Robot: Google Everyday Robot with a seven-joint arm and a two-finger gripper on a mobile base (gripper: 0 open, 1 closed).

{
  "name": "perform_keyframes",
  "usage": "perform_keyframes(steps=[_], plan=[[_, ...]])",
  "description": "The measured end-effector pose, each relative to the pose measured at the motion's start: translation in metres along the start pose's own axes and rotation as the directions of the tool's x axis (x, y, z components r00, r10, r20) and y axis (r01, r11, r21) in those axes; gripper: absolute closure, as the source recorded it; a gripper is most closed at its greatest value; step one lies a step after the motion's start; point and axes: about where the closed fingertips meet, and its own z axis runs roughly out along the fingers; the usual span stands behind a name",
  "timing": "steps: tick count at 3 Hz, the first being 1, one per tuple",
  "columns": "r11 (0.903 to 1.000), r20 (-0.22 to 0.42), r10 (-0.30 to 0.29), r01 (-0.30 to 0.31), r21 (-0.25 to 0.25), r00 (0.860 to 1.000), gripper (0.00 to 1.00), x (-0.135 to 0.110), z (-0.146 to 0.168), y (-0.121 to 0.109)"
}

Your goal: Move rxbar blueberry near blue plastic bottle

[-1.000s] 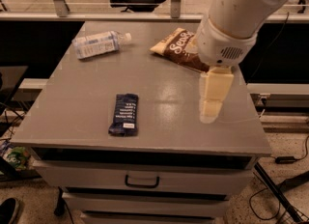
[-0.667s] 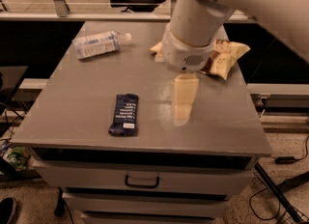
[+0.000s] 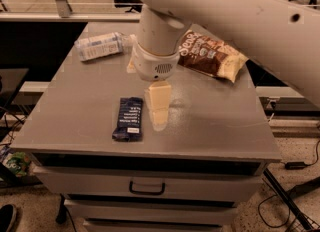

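The rxbar blueberry [image 3: 129,118], a flat dark navy wrapper with white text, lies on the grey tabletop [image 3: 75,111] near the front edge, left of centre. The blue plastic bottle [image 3: 100,46], pale and translucent with a light label, lies on its side at the back left of the table. My gripper [image 3: 158,105] hangs from the large white arm [image 3: 225,11], pointing down just right of the bar and close above the tabletop. It holds nothing that I can see.
A brown-and-cream chip bag [image 3: 212,53] lies at the back right of the table. The table is a cabinet with a drawer and handle [image 3: 147,188] below its front edge. Cables and a metal frame stand on the floor to the right.
My gripper has moved left across the table, from the right side beside the chip bag to just right of the rxbar. The bar, the bottle and the bag have not moved.
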Motion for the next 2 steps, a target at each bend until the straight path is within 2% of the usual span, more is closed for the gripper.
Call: perform_keyframes(steps=[1,2], plan=[[0.9898,0.009,-0.137,0.137,-0.037,0.991,0.0,-0.02,0.025,-0.014],[0.967,0.012,-0.24,0.24,-0.084,0.971,0.0,-0.031,0.04,-0.02]])
